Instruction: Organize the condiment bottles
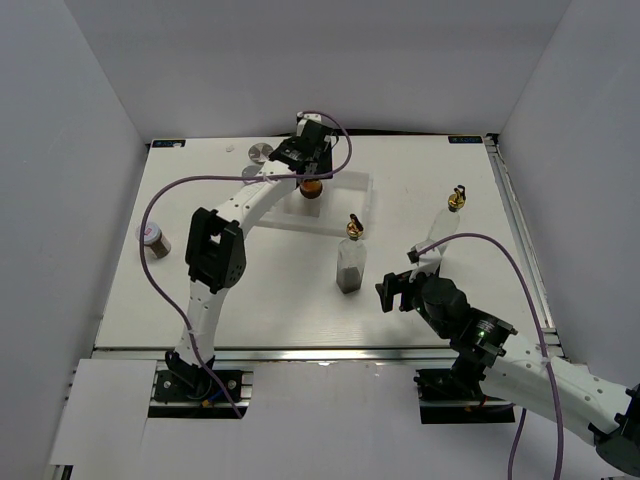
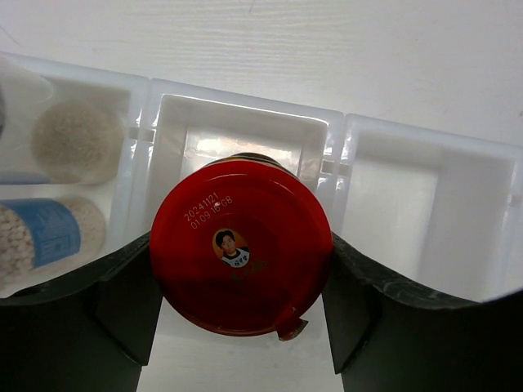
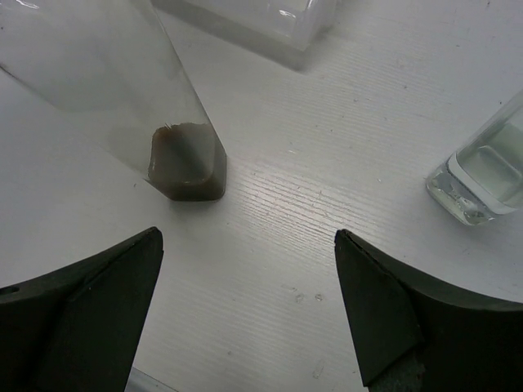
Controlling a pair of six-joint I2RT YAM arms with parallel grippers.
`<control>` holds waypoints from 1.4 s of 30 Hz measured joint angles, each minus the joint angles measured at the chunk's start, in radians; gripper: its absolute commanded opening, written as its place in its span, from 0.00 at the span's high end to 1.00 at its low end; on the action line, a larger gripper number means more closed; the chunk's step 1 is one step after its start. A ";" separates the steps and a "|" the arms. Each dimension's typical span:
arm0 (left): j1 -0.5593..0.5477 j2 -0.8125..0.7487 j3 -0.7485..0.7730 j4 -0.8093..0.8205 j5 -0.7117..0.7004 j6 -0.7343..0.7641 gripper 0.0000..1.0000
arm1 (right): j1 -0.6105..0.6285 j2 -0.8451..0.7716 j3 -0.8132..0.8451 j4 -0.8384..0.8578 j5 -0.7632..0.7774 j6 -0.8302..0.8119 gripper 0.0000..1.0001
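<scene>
My left gripper (image 1: 308, 168) is shut on a jar with a red lid (image 2: 241, 245), one finger on each side of the lid. It holds the jar upright over the middle compartment of the white tray (image 2: 245, 106); the jar's brown body also shows in the top view (image 1: 312, 188). The left compartment holds two pale jars (image 2: 73, 139), one with a blue label (image 2: 49, 233). My right gripper (image 3: 249, 237) is open and empty, low over the table. It sits between a dark-filled glass bottle (image 3: 184, 163) and a clear one (image 3: 482, 180), both gold-spouted (image 1: 351, 262) (image 1: 452, 212).
A small jar with a silver lid (image 1: 155, 240) stands alone at the table's left edge. The silver-lidded jars at the back sit in the tray's left compartment. The tray's right compartment (image 2: 458, 212) has nothing in it. White walls close in the table.
</scene>
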 measured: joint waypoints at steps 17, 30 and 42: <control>0.060 0.081 0.003 0.113 0.029 -0.002 0.02 | 0.000 0.019 0.000 -0.001 0.010 -0.001 0.10; 0.060 0.067 0.042 0.123 0.068 0.019 0.02 | 0.000 0.029 0.000 -0.001 0.010 -0.001 0.11; 0.058 -0.359 -0.160 0.086 -0.014 0.026 0.02 | 0.000 0.035 0.000 0.000 0.006 -0.001 0.11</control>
